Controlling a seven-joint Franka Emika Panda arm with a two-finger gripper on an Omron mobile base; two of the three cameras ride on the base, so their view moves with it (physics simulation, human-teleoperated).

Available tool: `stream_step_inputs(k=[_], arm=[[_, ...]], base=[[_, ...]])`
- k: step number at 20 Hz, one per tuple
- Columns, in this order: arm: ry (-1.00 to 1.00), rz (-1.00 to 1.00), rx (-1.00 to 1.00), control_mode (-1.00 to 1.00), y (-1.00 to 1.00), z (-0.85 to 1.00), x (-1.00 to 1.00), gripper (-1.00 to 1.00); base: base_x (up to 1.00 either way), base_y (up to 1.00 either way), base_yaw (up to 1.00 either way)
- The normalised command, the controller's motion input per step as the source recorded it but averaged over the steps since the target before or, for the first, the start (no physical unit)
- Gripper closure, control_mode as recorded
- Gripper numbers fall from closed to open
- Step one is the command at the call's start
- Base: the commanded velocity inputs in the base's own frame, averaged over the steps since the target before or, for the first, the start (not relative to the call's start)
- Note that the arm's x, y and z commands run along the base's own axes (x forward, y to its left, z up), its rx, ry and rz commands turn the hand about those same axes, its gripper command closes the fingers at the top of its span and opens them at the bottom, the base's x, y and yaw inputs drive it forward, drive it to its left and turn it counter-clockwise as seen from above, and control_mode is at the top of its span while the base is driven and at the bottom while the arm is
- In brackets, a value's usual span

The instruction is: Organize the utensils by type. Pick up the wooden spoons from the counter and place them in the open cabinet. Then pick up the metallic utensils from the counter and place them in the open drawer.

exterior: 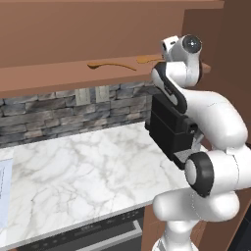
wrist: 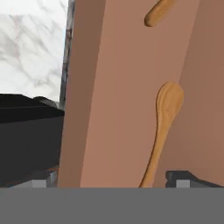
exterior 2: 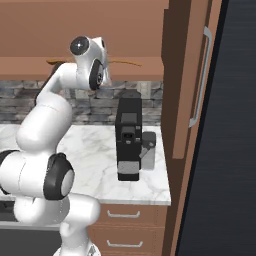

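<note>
Two wooden spoons lie on the shelf of the open cabinet [exterior: 49, 78]. One wooden spoon [exterior: 112, 65] rests mid-shelf. The other spoon [exterior: 147, 59] lies beside my raised wrist and is partly hidden by it. In the hand view this nearer spoon [wrist: 168, 105] lies flat on the brown shelf, its handle running down between my fingertips, closer to the right one. The farther spoon's end [wrist: 157, 13] shows at the top. My gripper [wrist: 113, 179] is open, jaws wide apart and holding nothing. The metallic utensils and the open drawer are out of view.
A black coffee machine [exterior: 169, 130] [exterior 2: 128, 137] stands on the marble counter [exterior: 73, 166] right under the shelf and my arm. A stone backsplash [exterior: 49, 112] runs behind it. A tall cabinet door with a handle [exterior 2: 200, 75] stands at the right. Closed drawers [exterior 2: 122, 215] sit below.
</note>
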Motion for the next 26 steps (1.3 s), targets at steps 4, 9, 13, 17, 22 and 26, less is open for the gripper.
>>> stream_step_inputs(k=[4, 9, 13, 17, 22, 26], arm=[[0.07, -0.25, 0.31, -1.0, 0.0, 0.15, -0.82, -1.0], [0.0, -0.5, 0.4, -1.0, 0.0, 0.07, -0.96, -1.0], [0.0, -0.65, 0.3, -1.0, 0.12, -0.03, -0.92, -1.0], [0.18, -0.7, 0.31, -1.0, 0.17, -0.14, -0.69, -1.0], [0.17, -0.54, 0.44, -1.0, 0.02, -0.14, -0.82, -1.0], [0.05, -0.51, 0.35, -1.0, 0.16, -0.38, -0.79, -1.0]], base=[[0.0, 0.0, 0.0], [0.0, 0.0, 0.0], [0.0, 0.0, 0.0], [0.0, 0.0, 0.0], [0.0, 0.0, 0.0], [0.0, 0.0, 0.0]])
